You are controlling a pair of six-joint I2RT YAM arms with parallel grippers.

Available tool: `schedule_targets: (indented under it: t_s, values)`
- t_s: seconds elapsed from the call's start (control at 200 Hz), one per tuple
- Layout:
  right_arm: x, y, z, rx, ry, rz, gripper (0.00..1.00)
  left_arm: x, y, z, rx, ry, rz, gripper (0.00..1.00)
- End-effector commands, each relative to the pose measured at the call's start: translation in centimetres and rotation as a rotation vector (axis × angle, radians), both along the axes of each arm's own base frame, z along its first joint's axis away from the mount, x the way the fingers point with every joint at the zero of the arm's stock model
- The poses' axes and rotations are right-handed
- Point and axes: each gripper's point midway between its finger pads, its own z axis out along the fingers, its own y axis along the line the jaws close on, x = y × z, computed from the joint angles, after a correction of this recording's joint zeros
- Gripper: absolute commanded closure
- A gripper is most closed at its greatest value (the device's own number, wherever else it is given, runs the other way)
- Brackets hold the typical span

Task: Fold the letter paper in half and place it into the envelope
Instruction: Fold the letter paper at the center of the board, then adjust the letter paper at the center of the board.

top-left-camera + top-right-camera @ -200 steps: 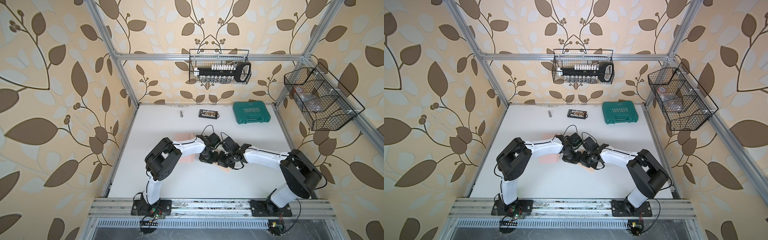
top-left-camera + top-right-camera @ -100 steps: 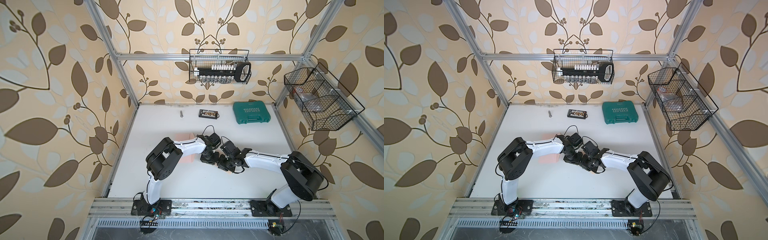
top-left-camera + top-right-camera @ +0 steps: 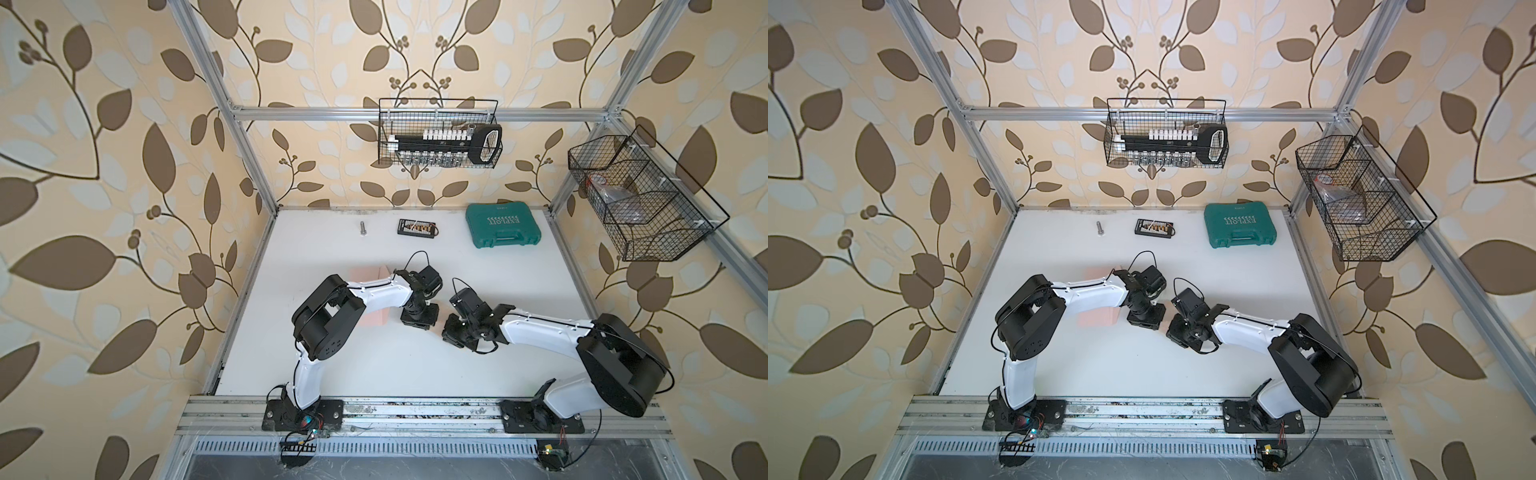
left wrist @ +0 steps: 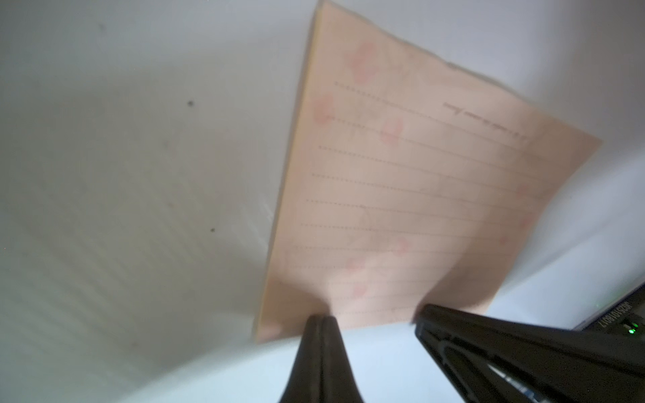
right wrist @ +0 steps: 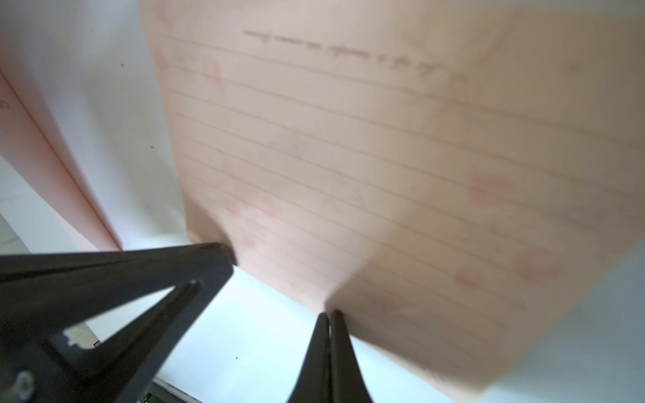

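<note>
Two grippers, both with jaws pressed fully together. My left gripper (image 4: 323,319) nips a corner of the letter paper (image 4: 401,192) at one edge; my right gripper (image 5: 330,314) nips the same edge further along. The sheet is lined, with faint pink blotches, and a shaded bend runs from the right pinch point. It sits between the two grippers over the white surface (image 3: 415,374). The envelope (image 3: 365,277) lies flat on the surface, partly under my left arm, near the sheet but not touching it.
</note>
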Motion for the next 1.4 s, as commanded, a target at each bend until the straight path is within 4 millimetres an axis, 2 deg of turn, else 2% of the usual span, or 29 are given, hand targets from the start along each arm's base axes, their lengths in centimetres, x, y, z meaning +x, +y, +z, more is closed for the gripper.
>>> schedule_targets:
  t_s: [0.0, 0.235, 0.39, 0.465, 0.595, 0.745, 0.84, 0.9, 0.975, 1.02, 1.165, 1.31, 1.395]
  values:
    - [-2.8, -3.3, -1.6, -0.110, 0.080, -0.031, 1.00, -3.1, 3.9, -5.0, 0.197, 0.123, -0.012, 0.96]
    - [-4.5, -5.6, -1.3, -0.145, 0.072, -0.057, 1.00, -3.0, 3.6, -4.8, 0.191, 0.125, -0.022, 0.96]
    - [-4.1, -6.0, -1.0, -0.145, 0.053, -0.063, 1.00, -2.9, 3.2, -4.3, 0.181, 0.127, -0.027, 0.95]
    - [-3.5, -5.6, -0.5, -0.143, 0.038, -0.048, 1.00, -2.8, 2.8, -3.3, 0.169, 0.125, -0.033, 0.93]
    - [-2.3, -5.5, 1.0, -0.172, -0.005, -0.017, 1.00, -2.2, 1.4, 0.5, 0.113, 0.097, -0.036, 0.86]
    - [-0.6, -6.1, 2.8, -0.200, -0.077, 0.020, 1.00, -0.9, -1.5, 7.4, -0.044, 0.016, -0.072, 0.70]
    - [1.7, -5.8, 5.3, -0.170, -0.172, 0.048, 1.00, 1.0, -2.9, 11.0, -0.103, -0.070, -0.078, 0.65]
    - [2.5, -5.7, 7.1, -0.176, -0.212, 0.074, 1.00, 2.2, -3.5, 12.1, -0.123, -0.096, -0.076, 0.64]
    - [2.5, -4.9, 8.0, -0.148, -0.212, 0.108, 1.00, 4.2, -3.7, 11.7, -0.117, -0.116, -0.058, 0.65]
    - [2.0, -4.2, 7.8, -0.108, -0.193, 0.129, 0.99, 5.6, -3.5, 11.1, -0.104, -0.122, -0.037, 0.66]
    - [-1.0, -1.9, 6.6, -0.008, -0.167, 0.186, 0.95, 9.8, -3.3, 8.0, -0.054, -0.158, 0.004, 0.69]
    - [-4.2, 0.6, 4.7, 0.022, -0.101, 0.313, 0.93, 11.4, -4.5, 5.3, -0.035, -0.145, -0.011, 0.71]
    - [-4.9, 0.6, 3.2, 0.001, -0.056, 0.330, 0.94, 11.6, -4.7, 4.1, -0.023, -0.133, -0.012, 0.72]
